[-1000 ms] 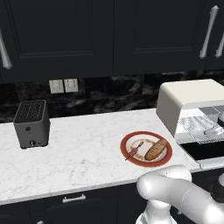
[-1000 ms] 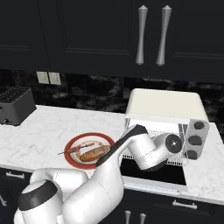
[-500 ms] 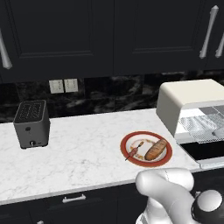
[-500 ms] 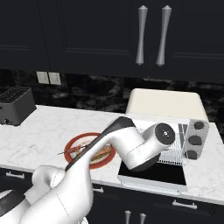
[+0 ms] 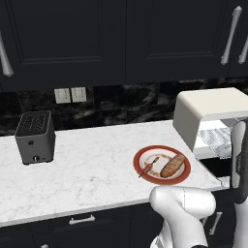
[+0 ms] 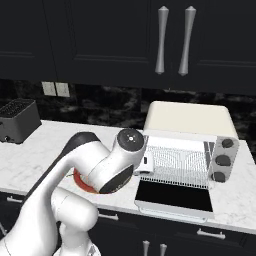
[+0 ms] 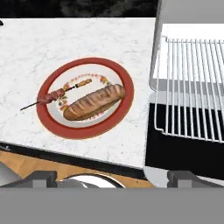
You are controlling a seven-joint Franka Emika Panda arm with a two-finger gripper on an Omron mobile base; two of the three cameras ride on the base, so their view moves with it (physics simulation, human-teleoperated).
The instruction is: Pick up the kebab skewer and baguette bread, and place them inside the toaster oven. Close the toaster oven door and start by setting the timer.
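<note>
So my claw (image 7: 112, 177) is spread wide apart with nothing in it, hanging over the counter edge and looking down at the red-rimmed plate (image 7: 124, 109). The baguette bread (image 7: 94, 102) lies across the middle of the plate, pointing from about 8 o'clock to 2 o'clock in my hand view, and the kebab skewer (image 7: 59, 93) sits just beside it toward 11 o'clock, its thin tip poking off the rim onto the marble counter (image 7: 78, 39). Neither one is touched. Over at 3 o'clock from the plate is the toaster oven (image 6: 187, 120), with the toaster oven door (image 6: 172, 196) dropped flat and the wire rack (image 7: 192, 85) slid out over it. From the left base view, the plate is near the front of the counter and the little grey slot toaster (image 5: 35, 137) sits well apart at its 9 o'clock.
</note>
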